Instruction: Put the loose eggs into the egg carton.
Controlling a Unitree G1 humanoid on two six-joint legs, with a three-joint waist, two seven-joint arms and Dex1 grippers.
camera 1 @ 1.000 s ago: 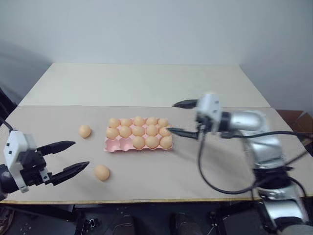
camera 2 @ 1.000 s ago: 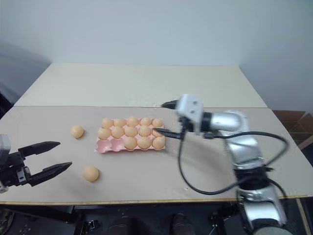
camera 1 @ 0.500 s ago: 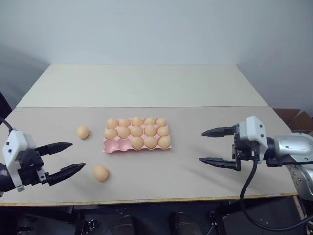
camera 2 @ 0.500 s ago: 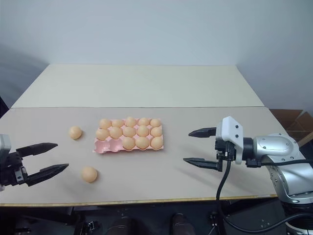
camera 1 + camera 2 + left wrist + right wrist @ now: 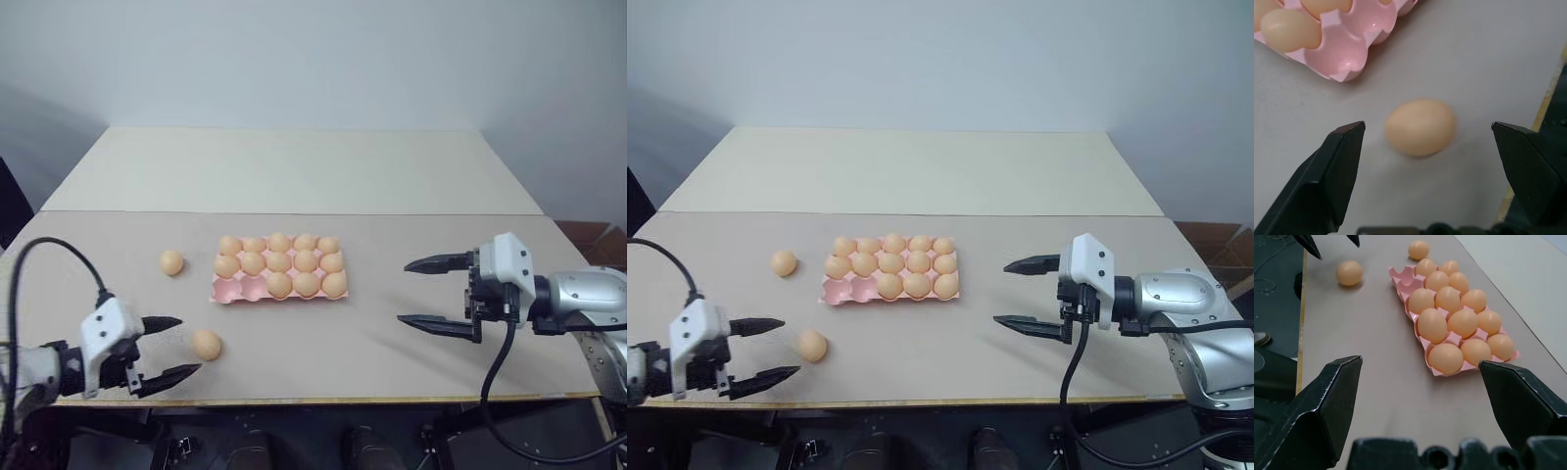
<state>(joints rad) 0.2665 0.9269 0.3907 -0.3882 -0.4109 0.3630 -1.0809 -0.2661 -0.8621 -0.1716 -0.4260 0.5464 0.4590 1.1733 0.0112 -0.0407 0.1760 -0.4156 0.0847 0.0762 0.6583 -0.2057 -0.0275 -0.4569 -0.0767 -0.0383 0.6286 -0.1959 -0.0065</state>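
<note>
The egg carton (image 5: 279, 271) lies flat near the middle of the table (image 5: 294, 176). It has 13 eggs in its cups, and the 2 cups at its front left corner are bare pink. 2 loose eggs are on the table outside it. The first loose egg (image 5: 171, 262) sits to the left of the carton, near it but not touching. The second loose egg (image 5: 206, 344) lies in front of the carton's left end, close to the table's front edge.

The left gripper (image 5: 174, 347) is low at the front left of the table, with its jaws wide apart and nothing between them. Its tips point at the second loose egg and stand just beside it, without contact. In the left wrist view this egg (image 5: 1421, 127) lies between the 2 black fingers (image 5: 1334, 169), apart from both.

The right gripper (image 5: 423, 293) is to the right of the carton, well apart from it, jaws wide and holding nothing, pointing toward the carton.
</note>
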